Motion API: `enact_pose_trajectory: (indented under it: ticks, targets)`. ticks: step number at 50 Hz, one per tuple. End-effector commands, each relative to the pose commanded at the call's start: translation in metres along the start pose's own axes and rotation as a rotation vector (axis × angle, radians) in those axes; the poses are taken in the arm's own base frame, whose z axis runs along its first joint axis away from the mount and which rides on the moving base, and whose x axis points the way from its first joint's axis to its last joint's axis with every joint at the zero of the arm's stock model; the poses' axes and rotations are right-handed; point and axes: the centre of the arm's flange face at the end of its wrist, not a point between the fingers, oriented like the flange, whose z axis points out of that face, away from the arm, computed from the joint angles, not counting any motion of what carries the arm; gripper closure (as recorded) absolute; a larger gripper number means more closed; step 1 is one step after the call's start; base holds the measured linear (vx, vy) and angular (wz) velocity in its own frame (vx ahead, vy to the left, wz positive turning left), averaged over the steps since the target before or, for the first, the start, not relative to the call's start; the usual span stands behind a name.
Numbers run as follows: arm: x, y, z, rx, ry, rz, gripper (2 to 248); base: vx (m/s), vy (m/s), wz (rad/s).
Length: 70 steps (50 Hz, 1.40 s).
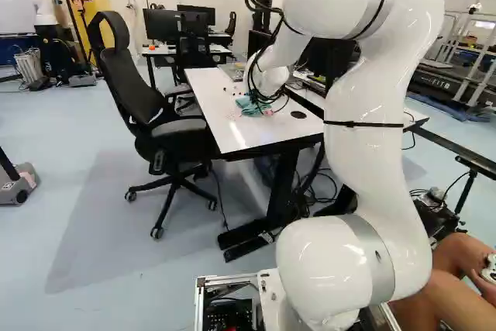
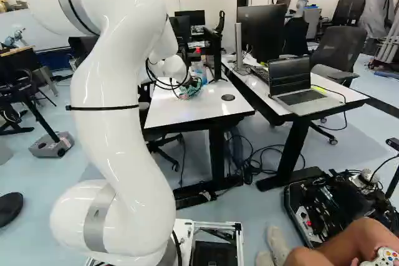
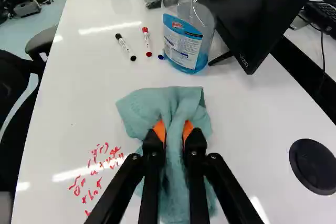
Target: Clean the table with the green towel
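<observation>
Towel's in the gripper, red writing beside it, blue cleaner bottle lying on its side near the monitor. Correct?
No, the bottle stands upright near the monitor, per the wrist view. Towel in gripper and red writing beside it: correct.

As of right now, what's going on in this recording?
A white robot arm is at a desk, its tool shut on a bunched green towel that lies against the white tabletop. The job is wiping the table, and it isn't finished: red handwriting shows on the surface beside the towel. Ahead of the towel are a bottle of blue liquid and some markers, near a monitor.
</observation>
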Motion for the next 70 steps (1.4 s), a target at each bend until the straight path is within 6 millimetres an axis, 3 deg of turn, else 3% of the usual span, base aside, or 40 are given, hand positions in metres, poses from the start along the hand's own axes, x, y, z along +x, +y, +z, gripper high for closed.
enact_pose_trajectory:
  ticks: [70]
  targets:
    - [-0.0045, 0.0000, -0.0001, 0.000, -0.050, 0.000, 195, 0.000, 0.000, 0.000]
